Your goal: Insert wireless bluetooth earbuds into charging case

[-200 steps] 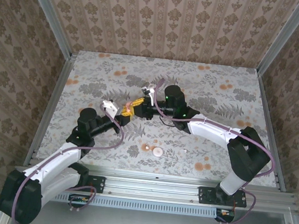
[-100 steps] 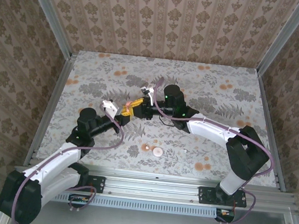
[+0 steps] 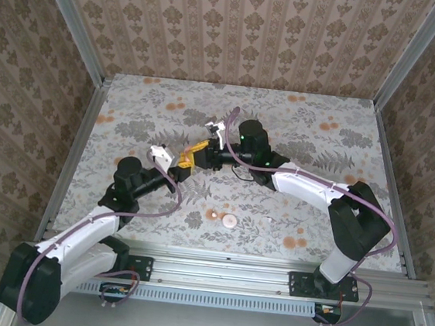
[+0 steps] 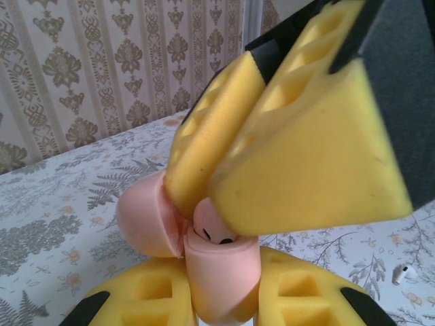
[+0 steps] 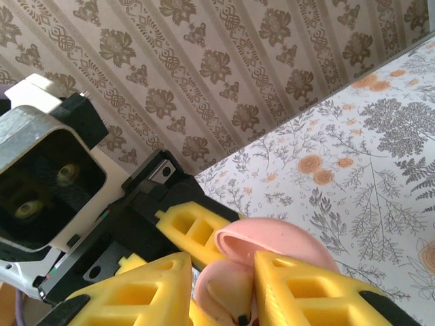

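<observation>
Looking down from the top camera, both arms meet just left of centre over the flowery table (image 3: 321,143). On its wrist cam, the left gripper (image 4: 221,270) is clamped tight on the charging case (image 4: 219,288). The pink base is pinched between the yellow pads at the bottom of the frame, and the lid (image 4: 144,219) is flipped open to the left. In the mouth of the case there's a pale rounded earbud (image 4: 215,229) with little dark marks on it, tucked right under the other arm's fingers.

In that same view the right gripper (image 5: 223,263) comes in from the upper right. Its fingers are parted with the case between them, and one pad touches near the hinge. Honestly can't tell whether it's squeezing or just resting there. On the right wrist cam the open case sits in the gap between its own pads, bottom centre.

Also, a loose pale round piece (image 3: 229,220) lies on the table, lower centre of the top view, well apart from both grippers.
</observation>
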### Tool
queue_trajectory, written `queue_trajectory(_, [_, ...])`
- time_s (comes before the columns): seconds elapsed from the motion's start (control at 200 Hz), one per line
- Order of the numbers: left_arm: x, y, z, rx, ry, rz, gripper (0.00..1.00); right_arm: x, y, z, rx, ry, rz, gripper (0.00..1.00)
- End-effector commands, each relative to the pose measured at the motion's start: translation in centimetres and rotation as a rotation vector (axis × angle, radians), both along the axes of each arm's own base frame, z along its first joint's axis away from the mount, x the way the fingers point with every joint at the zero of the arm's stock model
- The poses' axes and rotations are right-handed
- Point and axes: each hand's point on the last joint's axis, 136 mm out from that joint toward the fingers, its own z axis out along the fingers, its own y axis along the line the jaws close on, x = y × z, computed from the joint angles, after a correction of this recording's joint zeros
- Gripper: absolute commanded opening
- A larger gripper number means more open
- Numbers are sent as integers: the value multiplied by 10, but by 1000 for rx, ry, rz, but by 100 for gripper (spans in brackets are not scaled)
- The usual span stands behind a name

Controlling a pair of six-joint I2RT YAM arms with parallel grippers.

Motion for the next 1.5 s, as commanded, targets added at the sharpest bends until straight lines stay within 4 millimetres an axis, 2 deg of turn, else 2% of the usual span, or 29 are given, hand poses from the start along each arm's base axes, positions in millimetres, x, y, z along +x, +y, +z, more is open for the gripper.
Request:
queue_trajectory(0.0, [-5,-7,26,-59,-88,-40,1,2,0,0,-16,41,-1,31])
queue_trajectory(0.18, [-6,-9,28,-59,-93,-45,1,2,-2,3,-10,46,-6,34])
queue_trajectory(0.37, [-6,-9,26,-56,-91,-46,1,3,-6,14,24,43,-13,37])
queue_trajectory(0.8, [-7,-10,25,-52,-92,-53,1,7,-31,39,74,48,-66,40])
queue_trajectory(0.96, [-6,-9,21,-36,-83,-50,1,10,-47,39,28,92,-107,40])
queue_trajectory(1.115, [-4,-9,13,-4,-60,-43,1,18,-78,14,-174,210,-217,39])
queue_trajectory(1.39, [8,-11,-11,79,9,-23,1,45,-170,-58,-509,591,-487,39])
queue_trajectory(1.495, [13,-12,-16,109,27,-24,1,52,-201,-79,-674,613,-520,39])
